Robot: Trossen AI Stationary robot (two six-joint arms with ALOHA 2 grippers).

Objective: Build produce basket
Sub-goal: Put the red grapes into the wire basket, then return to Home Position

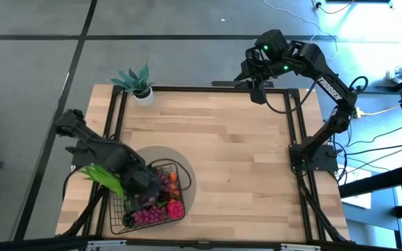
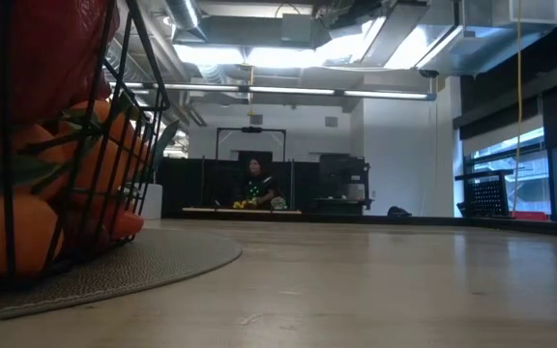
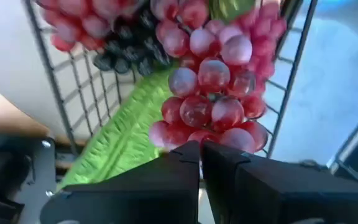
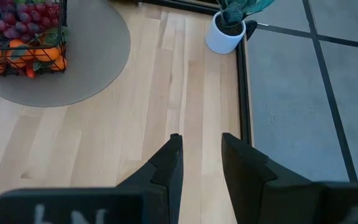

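Observation:
The dark wire basket [image 1: 152, 202] stands on a grey round mat [image 1: 183, 174] at the table's near left. It holds red-purple grapes [image 1: 155, 213], dark grapes [image 3: 126, 53] and orange pieces [image 1: 174, 183]. A long green pod [image 1: 102, 176] sticks out over the basket's left wall. My left gripper [image 1: 144, 185] hangs over the basket pointing down, shut, with nothing showing between its fingers [image 3: 201, 152], just above the red-purple grape bunch [image 3: 213, 93] and the green pod [image 3: 120, 143]. My right gripper [image 4: 199, 146] waits open and empty high over the table's far right corner [image 1: 257, 89].
A small white pot with a teal-leaved plant [image 1: 139, 85] stands at the table's far left edge. The bare wooden top [image 1: 236, 160] stretches from the mat to the right edge. In the low view a person [image 2: 255, 184] stands far behind the table.

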